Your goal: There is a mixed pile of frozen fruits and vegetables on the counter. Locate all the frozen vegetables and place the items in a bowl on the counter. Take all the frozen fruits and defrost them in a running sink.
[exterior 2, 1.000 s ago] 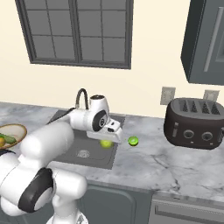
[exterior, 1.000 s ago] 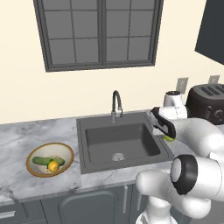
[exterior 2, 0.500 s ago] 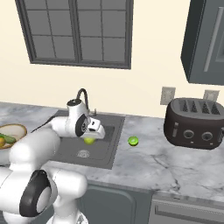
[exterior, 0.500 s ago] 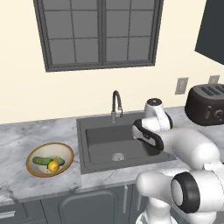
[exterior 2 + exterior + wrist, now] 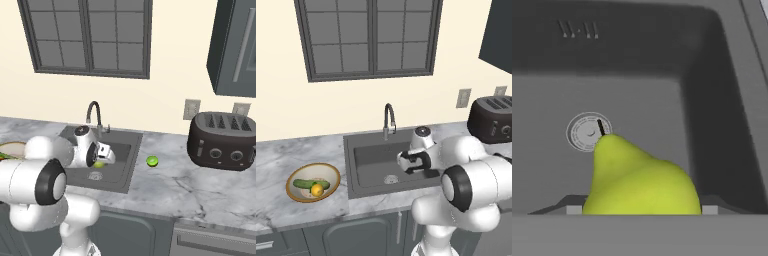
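My gripper point(image 5: 408, 164) hangs low over the sink point(image 5: 372, 161), shut on a yellow-green pear-shaped fruit point(image 5: 639, 182). In the hand view the fruit sits between the jaws, its stem pointing toward the round drain point(image 5: 587, 132). The right base view shows the same fruit point(image 5: 99, 164) under the gripper point(image 5: 102, 159) inside the basin point(image 5: 124, 152). A darker green round fruit point(image 5: 152, 161) lies on the marble counter point(image 5: 170, 185) right of the sink. The bowl point(image 5: 292, 180) on the left holds the cucumber point(image 5: 305, 184) and a yellow-orange round item point(image 5: 317, 190).
A curved dark faucet point(image 5: 388, 117) stands at the back of the sink; no water shows. A dark toaster point(image 5: 222, 142) sits far right against the wall. A window is above the sink, and dark cabinets run below the counter.
The arm has swung left over the basin, carrying the yellow-green fruit and lowering it toward the drain.
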